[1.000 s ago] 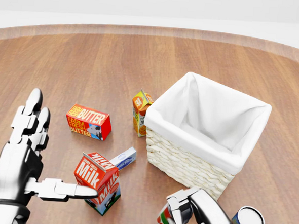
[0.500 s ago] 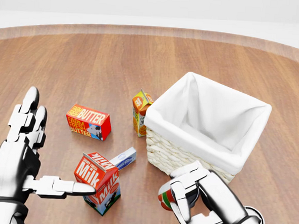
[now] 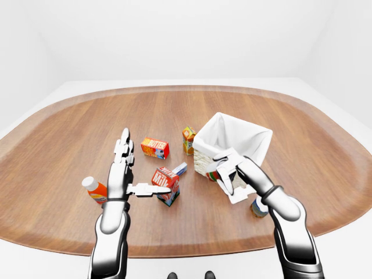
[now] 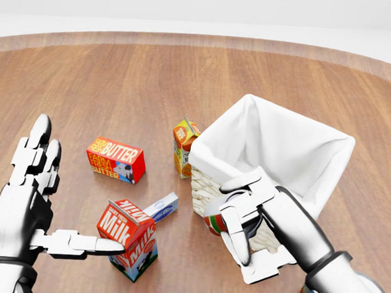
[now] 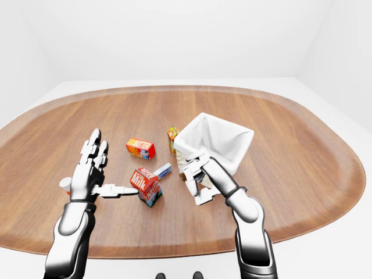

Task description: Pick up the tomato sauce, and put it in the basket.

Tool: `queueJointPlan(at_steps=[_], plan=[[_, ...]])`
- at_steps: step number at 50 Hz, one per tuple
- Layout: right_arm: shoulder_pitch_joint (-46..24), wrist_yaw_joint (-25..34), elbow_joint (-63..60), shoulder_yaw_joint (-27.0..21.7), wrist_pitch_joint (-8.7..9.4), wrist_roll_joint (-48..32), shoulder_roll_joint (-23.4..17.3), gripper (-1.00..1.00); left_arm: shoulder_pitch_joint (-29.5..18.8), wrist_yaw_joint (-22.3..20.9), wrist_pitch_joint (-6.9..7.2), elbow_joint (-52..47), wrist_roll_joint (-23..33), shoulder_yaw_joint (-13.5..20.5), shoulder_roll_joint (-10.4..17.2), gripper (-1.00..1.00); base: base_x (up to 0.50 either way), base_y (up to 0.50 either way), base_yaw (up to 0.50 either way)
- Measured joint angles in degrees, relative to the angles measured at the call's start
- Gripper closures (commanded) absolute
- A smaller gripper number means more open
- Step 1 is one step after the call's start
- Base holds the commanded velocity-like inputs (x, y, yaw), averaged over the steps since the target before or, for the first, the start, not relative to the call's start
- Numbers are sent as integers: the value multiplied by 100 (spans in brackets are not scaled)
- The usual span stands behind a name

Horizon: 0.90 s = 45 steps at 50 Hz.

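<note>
The tomato sauce (image 4: 215,223) is a small can with a red, green and white label. My right hand (image 4: 234,218) is shut on it and holds it above the table, right against the near wicker wall of the basket (image 4: 303,118), below its rim. The basket is wicker with a white cloth lining and looks empty inside. My left hand (image 4: 66,192) is open, fingers spread, its thumb pointing at a milk carton (image 4: 129,239). It holds nothing.
A butter box (image 4: 115,159), an orange juice carton (image 4: 184,146) and a small blue-white box (image 4: 160,207) lie left of the basket. Another can (image 3: 258,206) stands behind my right forearm. An orange bottle (image 3: 93,189) lies by my left wrist.
My right hand has risen from the view's bottom edge with the can and moved up to the basket's near wall. The left hand has barely moved.
</note>
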Motion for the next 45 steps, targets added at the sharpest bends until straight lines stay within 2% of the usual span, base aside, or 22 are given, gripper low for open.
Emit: queueJointPlan(at_steps=[23, 45], plan=[[-1107, -96, 280, -139, 0, 7, -204, 100, -17, 7, 0, 64, 5, 7, 6, -100, 0, 0, 0], [-2182, -413, 1292, -368, 0, 297, -537, 100, -10, 5, 0, 84, 14, 2, 6, -100, 0, 0, 0]])
